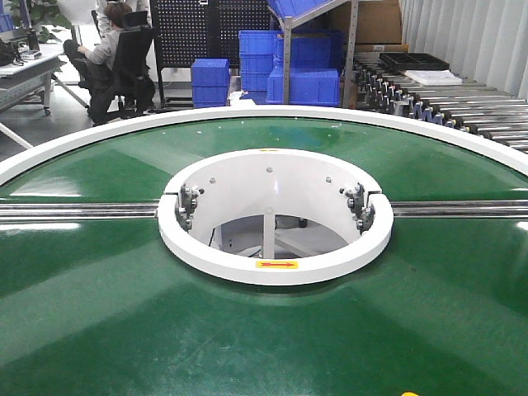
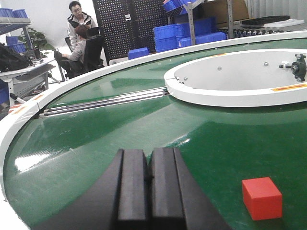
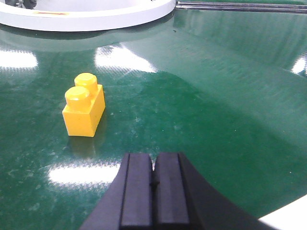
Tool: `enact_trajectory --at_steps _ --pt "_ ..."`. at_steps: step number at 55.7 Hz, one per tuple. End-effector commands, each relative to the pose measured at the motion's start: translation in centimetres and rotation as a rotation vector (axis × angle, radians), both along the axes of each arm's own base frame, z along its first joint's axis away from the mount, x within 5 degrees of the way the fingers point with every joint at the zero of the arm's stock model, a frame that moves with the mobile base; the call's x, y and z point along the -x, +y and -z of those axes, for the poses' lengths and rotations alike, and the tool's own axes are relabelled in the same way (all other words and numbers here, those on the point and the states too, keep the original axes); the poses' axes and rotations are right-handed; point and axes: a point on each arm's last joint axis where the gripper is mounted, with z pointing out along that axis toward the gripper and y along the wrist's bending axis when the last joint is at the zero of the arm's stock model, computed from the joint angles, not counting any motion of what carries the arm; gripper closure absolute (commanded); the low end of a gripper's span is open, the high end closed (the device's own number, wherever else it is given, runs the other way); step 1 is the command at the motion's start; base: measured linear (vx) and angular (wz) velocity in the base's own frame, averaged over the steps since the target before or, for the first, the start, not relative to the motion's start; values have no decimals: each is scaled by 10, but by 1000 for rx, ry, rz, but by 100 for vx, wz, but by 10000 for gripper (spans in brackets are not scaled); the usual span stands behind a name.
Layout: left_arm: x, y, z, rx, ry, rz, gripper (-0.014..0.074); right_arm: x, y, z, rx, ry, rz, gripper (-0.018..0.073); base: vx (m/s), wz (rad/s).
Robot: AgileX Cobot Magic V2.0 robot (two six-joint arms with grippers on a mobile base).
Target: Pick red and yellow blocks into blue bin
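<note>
Your left gripper (image 2: 149, 160) has its two black fingers pressed together with nothing pinched between them, held well above the green belt (image 2: 96, 143). The red block (image 2: 261, 198) is flat on the belt just off to the right of those fingers, lower down and not touching.

Same deal on the other side: your right gripper (image 3: 154, 162) is closed on itself, nothing in it. The yellow block (image 3: 84, 108) is a little two-stud brick, studs up, sitting on the belt ahead of the fingers and off to their left, clearly apart from them.

Further out from the left gripper, ahead and to the right, you've got the white ring (image 2: 230, 96) in the middle of the round table. A metal rail (image 2: 105, 101) runs from the ring out toward the table's outer edge, ahead and a bit left of the fingers.

Way past the table edge there's a black pegboard (image 2: 124, 24), stacks of blue crates (image 2: 168, 36), someone seated in an office chair (image 2: 84, 50) with a man standing (image 2: 76, 14) behind, and a roller conveyor (image 1: 462, 103) off on the far right.
</note>
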Motion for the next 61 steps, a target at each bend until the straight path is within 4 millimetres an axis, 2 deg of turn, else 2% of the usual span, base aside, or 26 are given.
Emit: enact_trajectory --at_steps 1,34,42,55,61 --pt "0 1 -2 19 -78 -6 603 -3 1 -6 13 -67 -12 567 0 0" --pt "0 1 -2 19 -78 -6 603 -3 0 -6 31 -76 -14 567 0 0" --pt "0 1 -4 20 -106 -7 603 -4 -2 -10 146 -123 -19 567 0 0" --pt "1 1 -9 21 -157 -10 603 -5 1 -20 128 -231 -37 567 0 0" --pt "1 1 -11 27 -184 -11 603 -6 3 -30 123 -340 -58 567 0 0"
